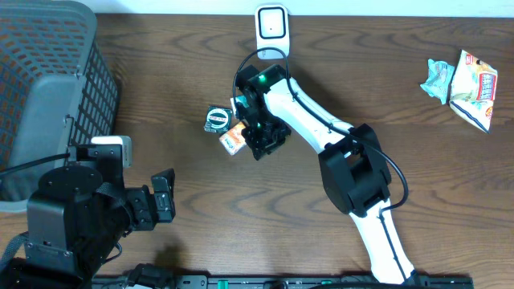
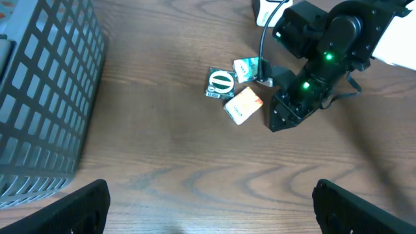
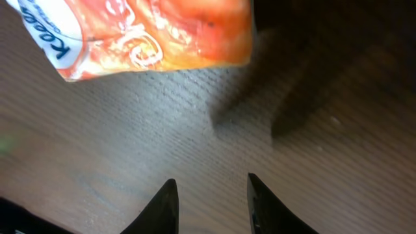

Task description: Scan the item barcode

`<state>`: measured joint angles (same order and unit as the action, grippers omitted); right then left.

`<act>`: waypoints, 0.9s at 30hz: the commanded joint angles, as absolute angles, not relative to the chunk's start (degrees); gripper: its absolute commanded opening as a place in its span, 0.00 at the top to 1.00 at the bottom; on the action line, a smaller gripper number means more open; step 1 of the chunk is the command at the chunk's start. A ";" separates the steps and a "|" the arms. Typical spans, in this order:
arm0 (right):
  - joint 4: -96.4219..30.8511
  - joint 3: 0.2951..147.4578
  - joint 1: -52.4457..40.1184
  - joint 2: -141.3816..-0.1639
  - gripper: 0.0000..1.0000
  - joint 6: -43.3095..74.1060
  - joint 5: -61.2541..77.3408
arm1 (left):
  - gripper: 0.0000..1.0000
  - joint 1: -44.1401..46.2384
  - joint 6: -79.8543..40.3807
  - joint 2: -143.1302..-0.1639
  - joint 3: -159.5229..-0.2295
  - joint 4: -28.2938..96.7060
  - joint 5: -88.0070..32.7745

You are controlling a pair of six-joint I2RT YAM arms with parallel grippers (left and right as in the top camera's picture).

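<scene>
Pick step: right gripper (image 3: 211, 198) low over the table, just short of the orange packet (image 1: 233, 141); nothing scanned yet.
The fingers are a narrow gap apart with bare wood between them, holding nothing. In the wrist view the packet lies at 11 o'clock of the tips, flat on the table, just left of centre. Next move, my read: shift toward 11 so the jaws straddle a packet edge, pinch, lift, then carry it to the scanner (image 1: 271, 26) at 12 o'clock with the barcode facing it. The thin flat packet is likely hard to catch. A square dark green packet (image 1: 215, 119) and a teal packet (image 2: 246, 68) touch or crowd it, so there is a risk of nudging them. Left gripper (image 2: 211, 195) is at 8 o'clock, spread wide and empty. Basket (image 1: 32, 48) is at 9 to 10 o'clock, contents can't be told. Snack bags (image 1: 462, 80) lie loose at 2 o'clock.
</scene>
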<state>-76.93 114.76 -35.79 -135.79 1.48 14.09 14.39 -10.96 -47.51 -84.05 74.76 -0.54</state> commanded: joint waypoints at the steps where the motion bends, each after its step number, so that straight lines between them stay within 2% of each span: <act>1: -74.81 114.76 -35.27 -130.98 0.75 1.63 14.02 | 0.02 14.20 -11.68 -47.46 -84.58 74.81 -0.43; 3: -71.57 114.76 -35.16 -129.80 0.91 1.65 14.02 | 0.02 14.20 -11.68 -47.46 -84.58 74.81 -0.43; 4: -68.99 114.78 -35.14 -129.27 0.94 1.65 14.02 | 0.02 14.20 -11.68 -47.46 -84.58 74.81 -0.43; 13: -51.05 114.76 -35.18 -128.86 0.90 1.63 13.76 | 0.02 14.20 -11.68 -47.46 -84.58 74.81 -0.43; 17: -45.06 114.76 -35.20 -128.86 0.83 1.61 13.39 | 0.02 14.20 -11.68 -47.46 -84.58 74.81 -0.43; 20: -42.87 114.74 -35.18 -128.92 0.81 1.61 13.37 | 0.02 14.20 -11.68 -47.46 -84.58 74.81 -0.43; 23: -42.06 114.74 -35.20 -129.29 0.71 0.34 13.37 | 0.02 14.20 -11.68 -47.46 -84.58 74.81 -0.43; 27: -42.06 114.67 -35.31 -130.47 0.71 -1.21 11.94 | 0.02 14.20 -11.68 -47.46 -84.58 74.81 -0.43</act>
